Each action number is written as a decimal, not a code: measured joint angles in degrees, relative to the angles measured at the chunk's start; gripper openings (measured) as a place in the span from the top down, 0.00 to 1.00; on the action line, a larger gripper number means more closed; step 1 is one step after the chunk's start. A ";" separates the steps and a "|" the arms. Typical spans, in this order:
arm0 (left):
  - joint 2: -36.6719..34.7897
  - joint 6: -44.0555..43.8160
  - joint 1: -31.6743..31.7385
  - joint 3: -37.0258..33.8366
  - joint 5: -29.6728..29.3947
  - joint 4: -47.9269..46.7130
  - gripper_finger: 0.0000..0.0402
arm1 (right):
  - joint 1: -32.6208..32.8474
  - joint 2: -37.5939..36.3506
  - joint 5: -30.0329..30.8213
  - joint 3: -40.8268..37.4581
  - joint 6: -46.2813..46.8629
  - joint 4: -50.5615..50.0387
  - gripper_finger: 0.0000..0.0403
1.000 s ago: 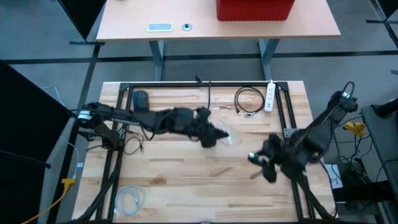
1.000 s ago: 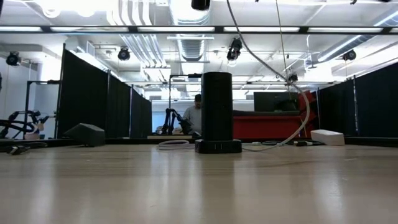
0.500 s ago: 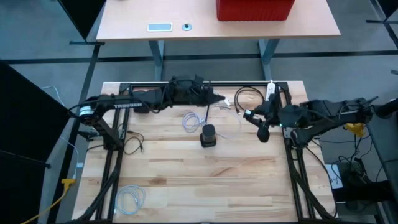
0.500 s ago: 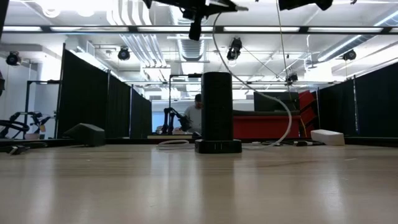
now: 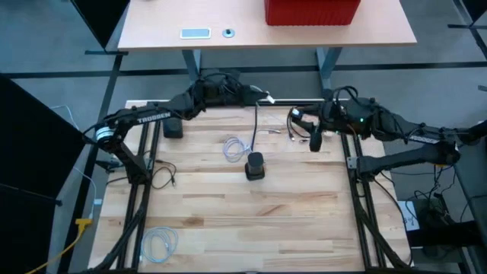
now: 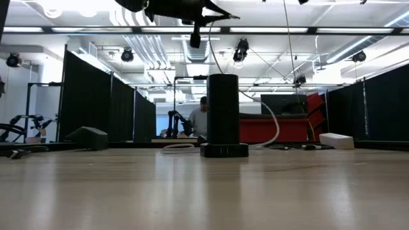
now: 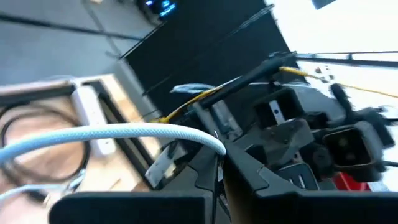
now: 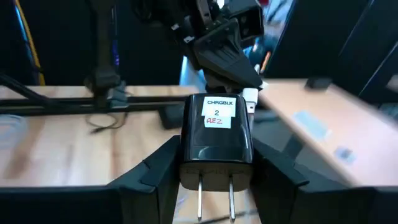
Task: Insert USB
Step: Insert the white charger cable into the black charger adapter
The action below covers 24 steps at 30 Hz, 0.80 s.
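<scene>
USB cable [image 7: 118, 132], white and braided, is held at its plug end by the left gripper [image 5: 262, 97], whose fingers are closed tight on it at the far edge of the table [image 5: 213, 221]. From there the cable hangs down to a loose coil beside the black cylinder [image 5: 255, 165] in the middle.

One second ago the left arm was already high over the middle of the table and the right gripper [image 5: 313, 138] was near the front right side. Both have since lifted and travelled to the far edge, and they now face each other with only a small gap between them. This probably means the approach is finished and the joining of plug and port comes next; it is not done yet.

The right gripper's fingers are partly open and clamp a charger block [image 8: 216, 137] between them. It is a black, smooth, slightly glossy box with rounded corners, two flat metal prongs and a white label. The table is pale wood with visible grain, framed by dark metal bars.
</scene>
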 joint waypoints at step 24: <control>-3.35 30.63 5.24 0.03 17.58 6.04 0.99 | -6.56 3.21 -20.57 -0.05 -7.80 22.58 0.64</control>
